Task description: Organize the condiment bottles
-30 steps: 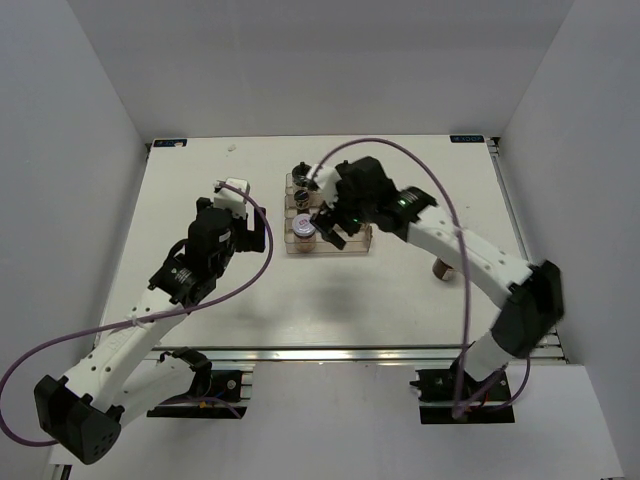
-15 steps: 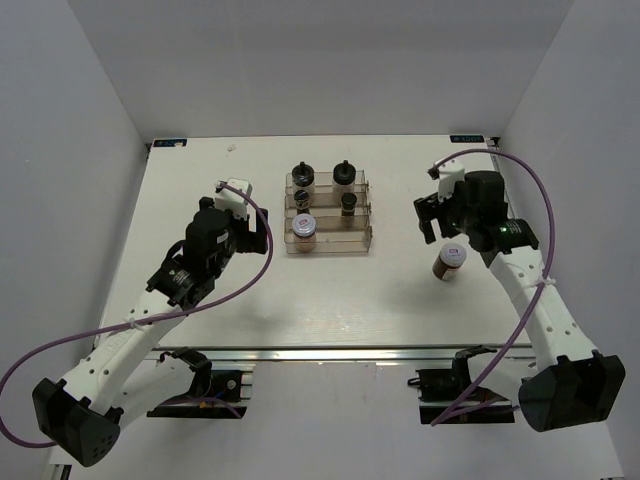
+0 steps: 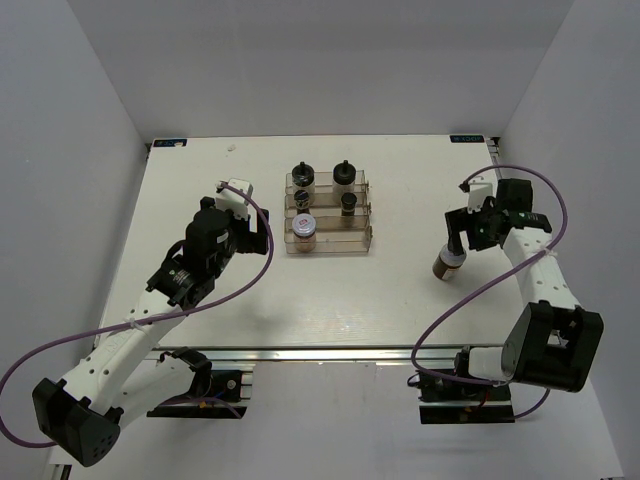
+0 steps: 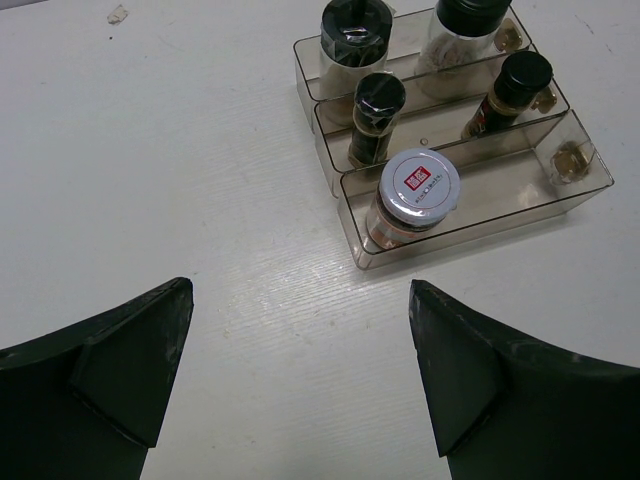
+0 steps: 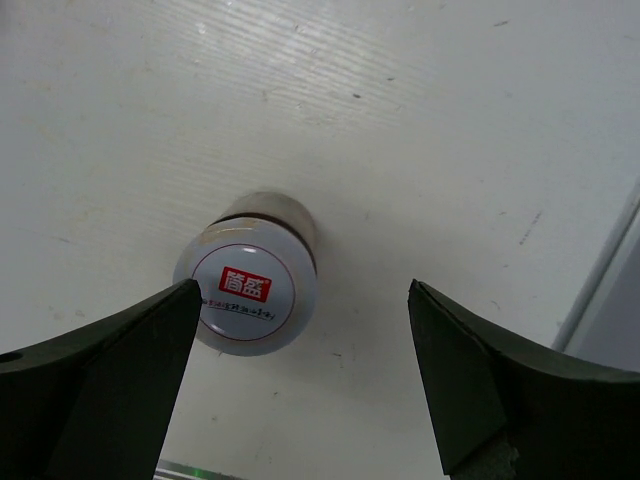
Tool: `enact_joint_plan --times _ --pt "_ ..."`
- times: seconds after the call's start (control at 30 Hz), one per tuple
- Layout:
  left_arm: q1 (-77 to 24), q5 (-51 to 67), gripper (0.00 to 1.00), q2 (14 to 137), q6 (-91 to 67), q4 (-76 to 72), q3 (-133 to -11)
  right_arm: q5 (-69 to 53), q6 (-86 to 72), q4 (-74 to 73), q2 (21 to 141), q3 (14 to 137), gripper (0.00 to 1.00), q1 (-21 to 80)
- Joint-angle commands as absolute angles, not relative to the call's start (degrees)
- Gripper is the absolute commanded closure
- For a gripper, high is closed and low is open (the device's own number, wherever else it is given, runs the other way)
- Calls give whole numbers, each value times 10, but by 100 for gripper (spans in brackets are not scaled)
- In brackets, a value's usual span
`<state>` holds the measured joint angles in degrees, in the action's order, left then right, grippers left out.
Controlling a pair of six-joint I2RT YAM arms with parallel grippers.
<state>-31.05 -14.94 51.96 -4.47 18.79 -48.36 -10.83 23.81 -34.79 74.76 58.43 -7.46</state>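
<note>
Right claw (image 5: 303,288): spread wide, holding nothing, hovering above the stray jar (image 5: 247,297). That jar stands upright on the table (image 3: 380,290) at right of centre in the top view, well apart from the rack (image 4: 560,200). It has a brownish body and a white lid with a red mark. In the right wrist view it sits left of centre, close under the left-hand finger, so the claw isn't centred on it yet.

Left claw (image 4: 298,290): also wide open and empty, over bare table, with the rack at the upper right of its frame.

The rack holds five:
- front tier: white-lidded jar (image 4: 420,190) at the left end, rest of the tier free
- middle tier: two dark jars (image 4: 378,105)
- back tier: two pale jars (image 4: 352,30) with black knob tops

Step, as I read it: pre-grasp on the only jar outside the rack; task nearly done.

Next move needs: shift the claw toward the jar so it's centred between the fingers, drop down and close on the body below the lid. Then lift and set it in the front tier beside its twin, without clipping the rack wall.
</note>
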Motion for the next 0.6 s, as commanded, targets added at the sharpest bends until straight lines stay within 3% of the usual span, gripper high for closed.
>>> enact_joint_plan --times 0.0,0.57 --pt "-312 -142 2 509 -46 175 -480 -160 262 -365 750 576 11 -76" --pt "-312 -145 2 518 -45 175 -480 -178 258 -316 793 519 11 -76"
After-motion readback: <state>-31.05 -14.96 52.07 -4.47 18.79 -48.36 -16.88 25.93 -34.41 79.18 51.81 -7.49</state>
